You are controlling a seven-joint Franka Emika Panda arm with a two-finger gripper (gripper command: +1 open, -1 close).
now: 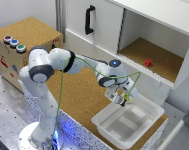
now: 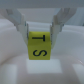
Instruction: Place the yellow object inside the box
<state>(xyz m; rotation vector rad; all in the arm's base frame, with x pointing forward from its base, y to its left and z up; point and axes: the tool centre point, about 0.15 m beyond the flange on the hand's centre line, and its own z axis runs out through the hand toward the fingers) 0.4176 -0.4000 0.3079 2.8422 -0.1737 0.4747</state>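
Exterior view, white arm reaching out from its base, wrist bent downward, claw (image 1: 122,98) hanging over the box (image 1: 105,122) at its far rim, fingers (image 2: 22,27) pinching the yellow object (image 2: 39,46), cube upright between them above the box's white interior, letters S and T facing the wrist camera, no clear long axis
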